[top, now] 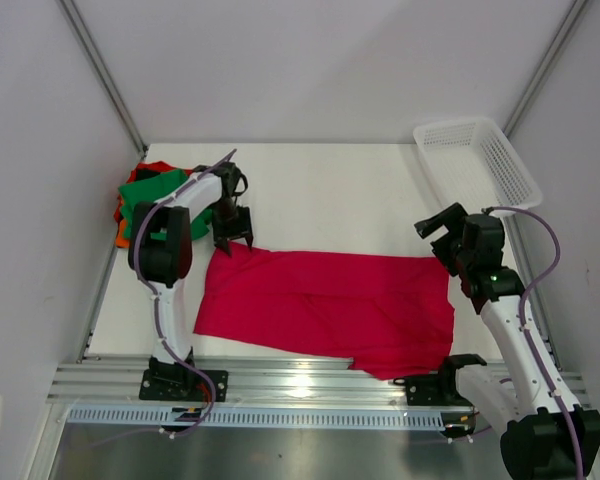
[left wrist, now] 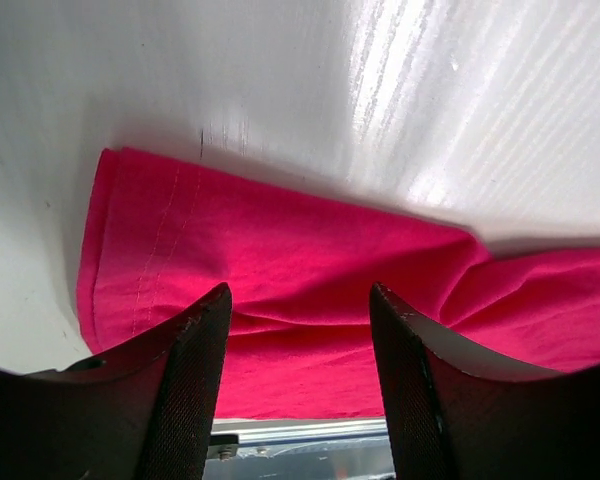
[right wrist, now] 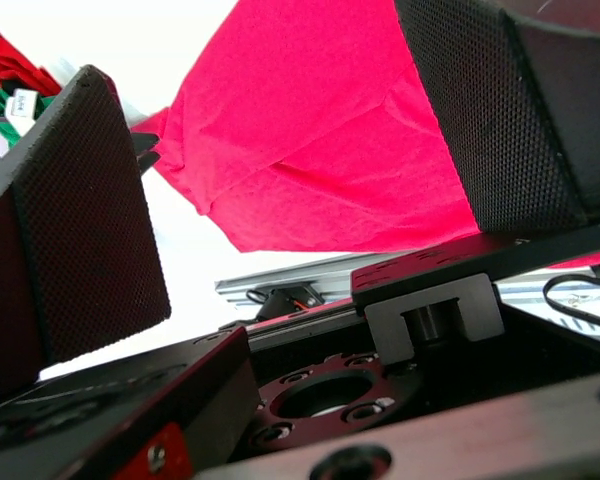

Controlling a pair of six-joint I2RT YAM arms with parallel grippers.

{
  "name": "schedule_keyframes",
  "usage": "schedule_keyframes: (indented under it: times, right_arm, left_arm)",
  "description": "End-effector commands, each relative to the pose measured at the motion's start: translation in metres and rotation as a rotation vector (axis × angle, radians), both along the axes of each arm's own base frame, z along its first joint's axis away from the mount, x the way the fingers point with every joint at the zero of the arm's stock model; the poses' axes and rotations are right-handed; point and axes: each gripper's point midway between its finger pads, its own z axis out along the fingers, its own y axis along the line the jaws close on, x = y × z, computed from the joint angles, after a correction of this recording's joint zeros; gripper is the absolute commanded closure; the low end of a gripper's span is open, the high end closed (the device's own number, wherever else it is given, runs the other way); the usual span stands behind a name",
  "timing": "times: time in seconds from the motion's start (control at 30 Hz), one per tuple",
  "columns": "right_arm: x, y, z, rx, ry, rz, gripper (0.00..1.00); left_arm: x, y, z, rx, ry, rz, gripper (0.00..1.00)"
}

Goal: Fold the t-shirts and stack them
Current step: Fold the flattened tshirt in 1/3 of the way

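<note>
A crimson t-shirt (top: 325, 300) lies spread and partly folded across the table's middle. My left gripper (top: 235, 232) hovers at its far left corner. In the left wrist view the gripper (left wrist: 300, 305) is open, with the crimson t-shirt (left wrist: 280, 260) lying below and nothing between the fingers (left wrist: 195, 380). My right gripper (top: 442, 222) stands open above the shirt's far right corner. In the right wrist view the right gripper (right wrist: 270, 90) is wide open, with the crimson t-shirt (right wrist: 320, 130) beyond it. A pile of green, orange and red t-shirts (top: 145, 195) sits at the far left.
A white mesh basket (top: 477, 160) leans at the far right corner. Grey side walls close in the table on the left and right. The metal rail (top: 310, 385) with both arm bases runs along the near edge. The pile's green shirt with a white tag (right wrist: 10, 100) shows at the left edge.
</note>
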Motion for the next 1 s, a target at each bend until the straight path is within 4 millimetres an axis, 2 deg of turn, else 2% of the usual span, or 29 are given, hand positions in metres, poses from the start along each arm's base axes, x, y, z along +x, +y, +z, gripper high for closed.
schedule_keyframes:
  times: [0.0, 0.27, 0.43, 0.53, 0.77, 0.97]
  right_arm:
    - [0.004, -0.005, 0.022, -0.004, -0.050, -0.022, 0.01]
    - [0.009, -0.003, 0.024, 0.012, -0.061, -0.019, 0.01]
    - [0.012, -0.004, 0.028, 0.014, -0.075, -0.024, 0.01]
    - [0.013, -0.006, 0.031, 0.011, -0.081, -0.028, 0.01]
    - [0.019, -0.009, 0.042, 0.003, -0.100, -0.031, 0.01]
    - [0.025, -0.013, 0.060, -0.017, -0.125, -0.031, 0.01]
  left_arm:
    - [0.012, 0.000, 0.004, -0.039, -0.017, 0.003, 0.39]
    - [0.014, 0.003, 0.003, -0.090, 0.055, 0.014, 0.38]
    - [0.026, 0.007, 0.007, -0.151, 0.065, 0.053, 0.38]
    - [0.025, 0.006, 0.005, -0.176, 0.084, 0.065, 0.37]
    - [0.033, 0.008, 0.006, -0.199, 0.090, 0.077, 0.37]
    - [0.045, 0.010, 0.008, -0.203, 0.076, 0.095, 0.38]
